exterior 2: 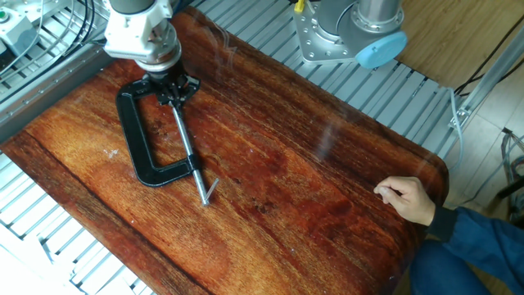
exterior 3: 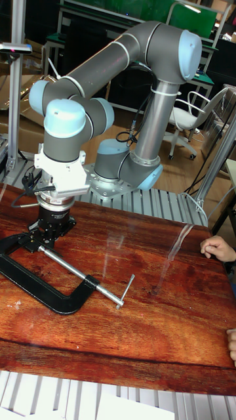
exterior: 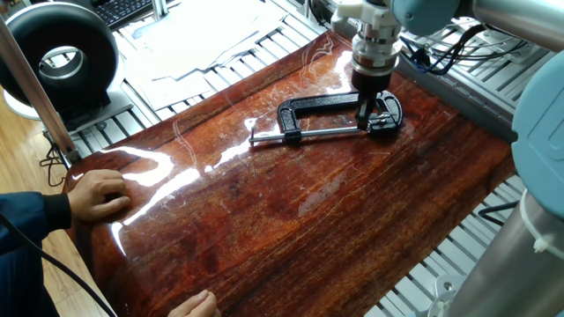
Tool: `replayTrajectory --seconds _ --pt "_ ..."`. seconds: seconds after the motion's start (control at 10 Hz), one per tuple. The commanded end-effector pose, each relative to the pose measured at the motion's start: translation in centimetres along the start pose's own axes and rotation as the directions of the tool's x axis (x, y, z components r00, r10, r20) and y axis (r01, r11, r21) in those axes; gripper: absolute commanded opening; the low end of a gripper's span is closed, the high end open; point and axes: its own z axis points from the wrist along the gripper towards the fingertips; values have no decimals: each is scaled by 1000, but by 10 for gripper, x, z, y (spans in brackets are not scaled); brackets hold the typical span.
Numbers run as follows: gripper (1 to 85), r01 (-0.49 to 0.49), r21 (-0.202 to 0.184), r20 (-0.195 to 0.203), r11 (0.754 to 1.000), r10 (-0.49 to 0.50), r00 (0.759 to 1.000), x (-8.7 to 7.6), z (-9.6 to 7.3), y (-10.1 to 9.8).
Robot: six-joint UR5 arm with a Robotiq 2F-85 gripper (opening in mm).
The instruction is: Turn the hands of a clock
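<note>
A black C-clamp (exterior: 322,103) (exterior 2: 131,131) (exterior 3: 33,282) lies flat on the glossy wooden board (exterior: 308,229). Its silver screw rod (exterior: 308,134) (exterior 2: 187,152) (exterior 3: 72,262) ends in a thin crossbar (exterior 2: 209,191) (exterior 3: 126,289). My gripper (exterior: 370,113) (exterior 2: 169,88) (exterior 3: 47,237) points straight down into the clamp's jaw, at the tip of the screw. Its dark fingers cover whatever sits in the jaw, and no clock face shows. The gap between the fingers is too dark to read.
A person's hand (exterior: 97,194) (exterior 2: 405,199) (exterior 3: 219,248) rests on the board's edge far from the clamp, with a second hand (exterior: 194,304) at the near corner. A black ring-shaped device (exterior: 62,57) and papers (exterior: 194,31) lie beyond the board. The arm's base (exterior 2: 352,33) stands behind.
</note>
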Motion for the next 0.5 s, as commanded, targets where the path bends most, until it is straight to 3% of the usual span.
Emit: replayTrajectory --seconds 0.0,0.1,0.2,0.4 --pt "10 9 4 11 1000 -9 1000 -4 -2 -3" --pt "10 -5 -14 8 1000 5 1000 -2 -3 2" --pt "10 -3 -2 6 1000 3 1000 -2 -2 -1" --pt "10 -100 -46 -15 994 99 995 6 -7 12"
